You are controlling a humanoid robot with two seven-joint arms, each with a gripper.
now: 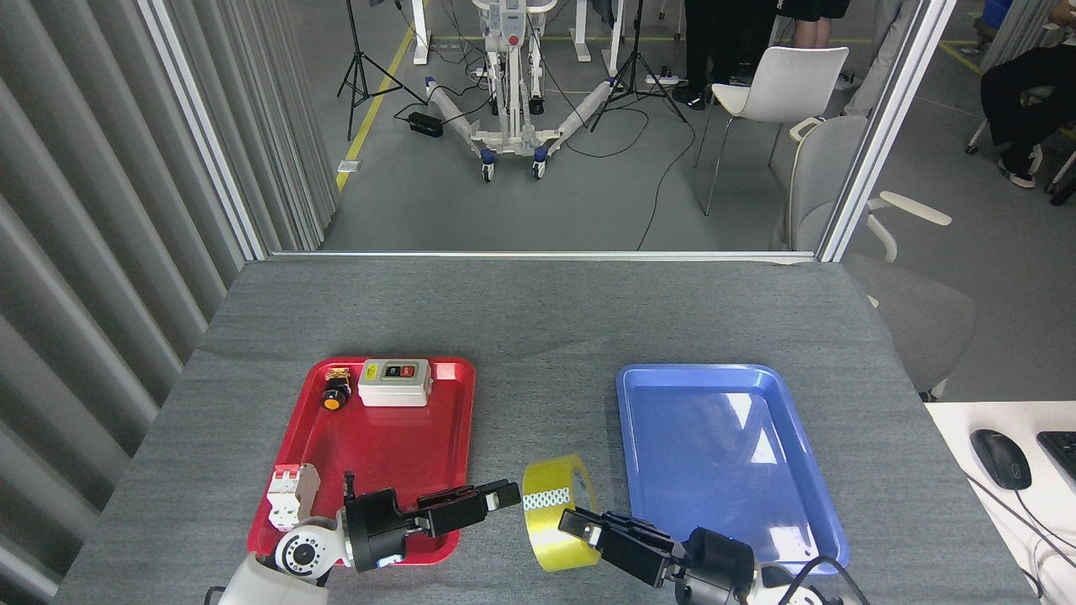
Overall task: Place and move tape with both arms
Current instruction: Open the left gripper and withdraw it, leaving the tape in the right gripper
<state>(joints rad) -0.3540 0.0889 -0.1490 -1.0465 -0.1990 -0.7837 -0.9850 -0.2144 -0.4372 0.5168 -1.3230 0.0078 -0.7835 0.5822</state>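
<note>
The tape (551,514), a yellow translucent roll, is held in the air between the two trays near the table's front edge. My right gripper (578,523) comes in from the lower right and is shut on the roll's right rim. My left gripper (503,496) reaches in from the lower left over the red tray's corner. Its fingertips sit just left of the roll with a small gap, open and holding nothing.
The red tray (454,395) on the left holds a grey switch box (395,382), a yellow-capped push button (334,395) and a white breaker (290,496). The blue tray (723,445) lies on the right. A mouse (1000,458) sits on a side desk.
</note>
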